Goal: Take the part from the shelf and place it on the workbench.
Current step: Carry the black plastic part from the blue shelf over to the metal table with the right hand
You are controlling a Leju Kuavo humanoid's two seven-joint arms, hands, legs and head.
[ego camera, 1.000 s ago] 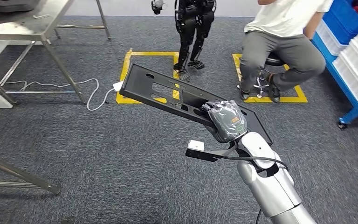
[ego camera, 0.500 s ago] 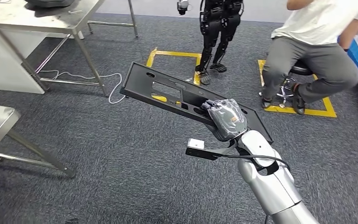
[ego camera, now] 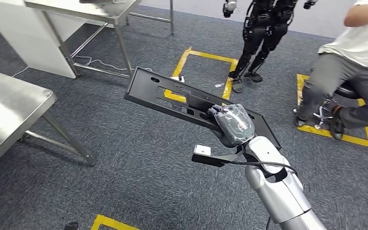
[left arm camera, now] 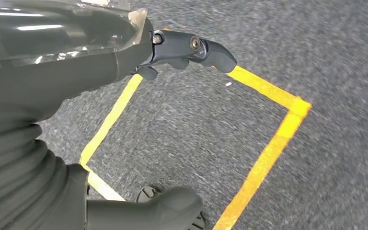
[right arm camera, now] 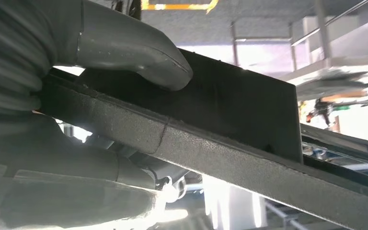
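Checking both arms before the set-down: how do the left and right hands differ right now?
The right hand grips the black part, thumb pressed on one face and fingers on the other; the left hand holds nothing. The right hand is raised out in front; the left hand hangs over the carpet and a yellow floor marking. Both wear grey ribbed covers.

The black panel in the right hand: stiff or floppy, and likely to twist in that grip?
Probably stiff: the black panel juts far past the right hand without visible sag. Held near one end, its long overhang may lever against the fingers. The cutouts suggest it is fairly light.
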